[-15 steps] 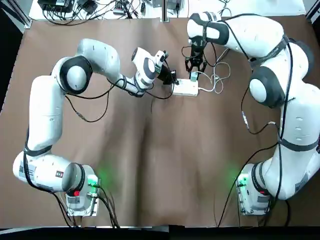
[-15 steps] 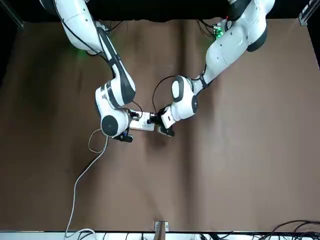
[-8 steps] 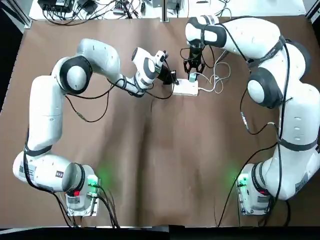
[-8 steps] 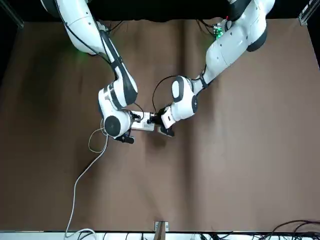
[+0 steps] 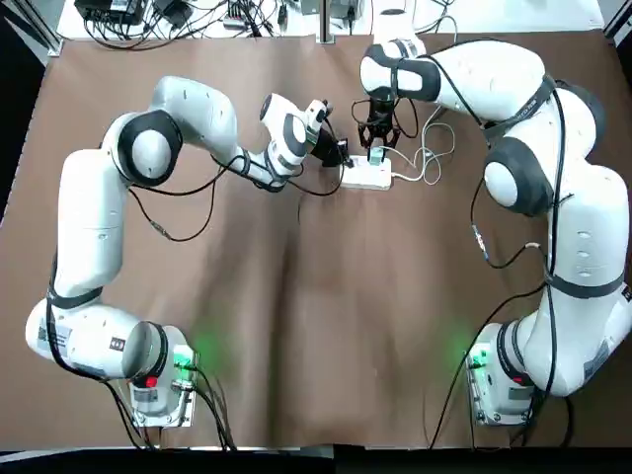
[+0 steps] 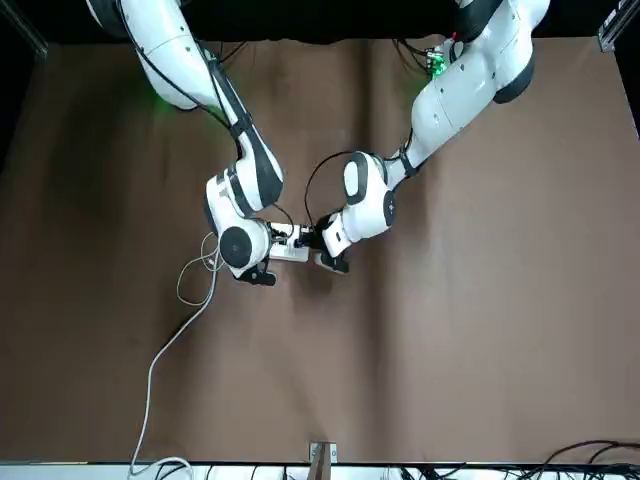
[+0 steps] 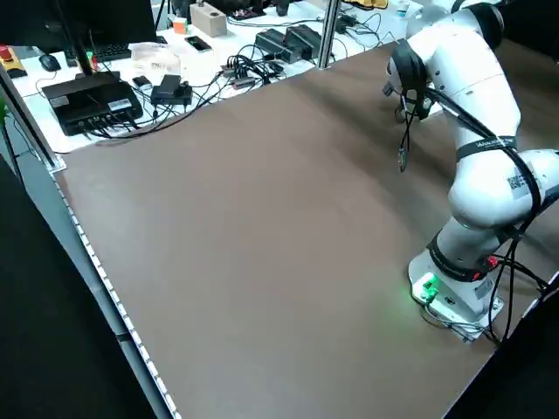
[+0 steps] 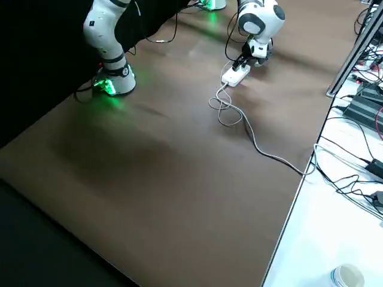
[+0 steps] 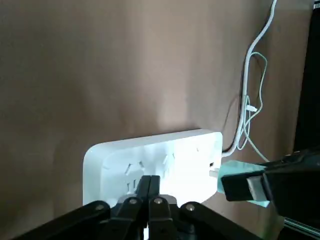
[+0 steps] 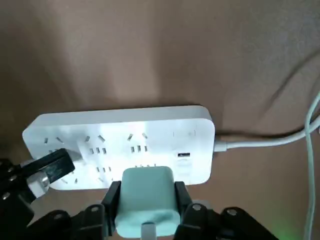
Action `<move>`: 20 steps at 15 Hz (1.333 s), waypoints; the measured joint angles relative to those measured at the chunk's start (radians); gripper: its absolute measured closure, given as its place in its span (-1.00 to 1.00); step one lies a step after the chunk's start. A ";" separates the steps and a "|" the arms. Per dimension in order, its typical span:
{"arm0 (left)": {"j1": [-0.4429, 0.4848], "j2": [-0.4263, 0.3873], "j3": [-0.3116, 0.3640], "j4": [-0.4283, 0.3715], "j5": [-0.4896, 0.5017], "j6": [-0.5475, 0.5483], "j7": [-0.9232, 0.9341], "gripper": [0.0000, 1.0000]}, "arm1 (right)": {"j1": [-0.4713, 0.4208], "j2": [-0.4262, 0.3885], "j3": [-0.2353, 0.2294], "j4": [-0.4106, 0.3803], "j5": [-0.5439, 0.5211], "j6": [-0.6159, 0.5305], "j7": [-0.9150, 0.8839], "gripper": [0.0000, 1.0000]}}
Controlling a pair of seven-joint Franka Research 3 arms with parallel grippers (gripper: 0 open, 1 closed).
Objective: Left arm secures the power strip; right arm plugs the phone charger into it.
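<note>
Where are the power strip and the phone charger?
Power strip (image 10: 125, 125), right wrist view, on its upper face.
Phone charger (image 10: 148, 197), right wrist view, on its back.

Teal charger (image 10: 148, 197), plain white power strip (image 10: 120, 145)

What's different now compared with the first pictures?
The right gripper, holding the teal charger, has shifted toward the robot's left, bringing the charger farther over the white power strip. I see nothing newly gripped or released. The left gripper and the strip stayed put.
</note>
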 joint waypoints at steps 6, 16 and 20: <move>0.000 0.000 0.000 0.000 0.000 0.000 0.000 0.93 | 0.001 0.000 0.005 -0.022 0.000 0.021 -0.022 0.03; 0.000 0.000 0.000 0.000 0.000 0.000 0.000 0.93 | 0.029 0.001 0.009 -0.045 0.000 0.042 -0.026 0.03; 0.000 0.000 0.000 0.000 0.000 0.000 0.000 0.93 | 0.029 0.001 0.009 -0.045 0.000 0.042 -0.026 0.03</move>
